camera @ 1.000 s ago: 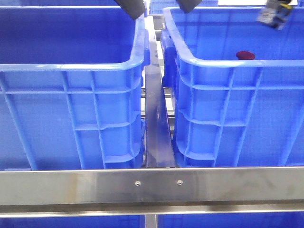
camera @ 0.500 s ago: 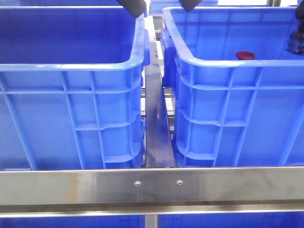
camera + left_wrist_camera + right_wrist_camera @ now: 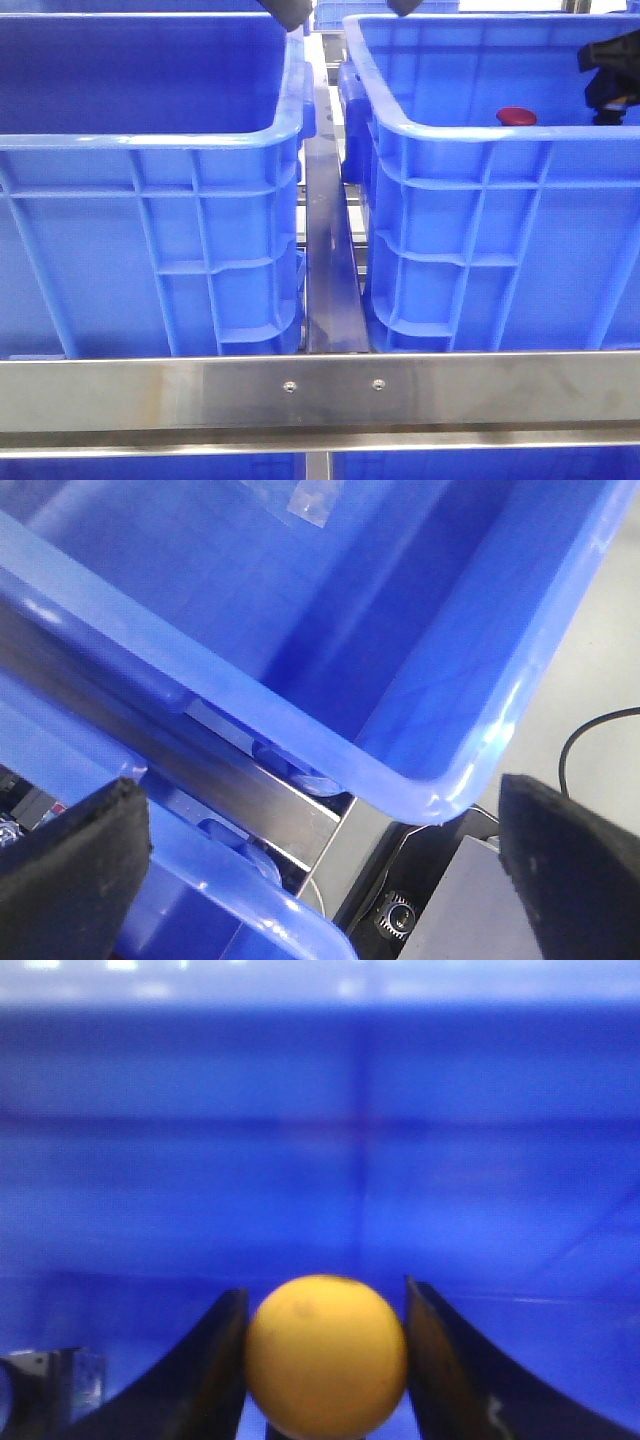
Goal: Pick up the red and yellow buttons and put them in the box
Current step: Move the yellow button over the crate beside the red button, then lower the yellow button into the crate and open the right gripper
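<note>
The dark red button [image 3: 516, 116] lies inside the right blue box [image 3: 470, 135], near its front wall. My right gripper [image 3: 612, 75] hangs at the far right, over that box's inside. In the right wrist view its fingers [image 3: 210, 1360] press on both sides of the yellow button [image 3: 326, 1355], so my right gripper [image 3: 326, 1305] is shut on it, with blue wall behind. My left gripper [image 3: 345, 10] is at the top of the front view, above the gap between the two crates. It is wide open [image 3: 322, 840] with nothing between its fingers.
An alike blue crate [image 3: 150, 140] stands on the left, nothing showing in it. A steel rail [image 3: 330, 260] runs between the crates and a steel bar [image 3: 320, 395] crosses in front. More blue crates show behind and below.
My right gripper has come down from the top right corner into the right box and shifted slightly left. The left gripper has risen a little. The red button has not moved.
</note>
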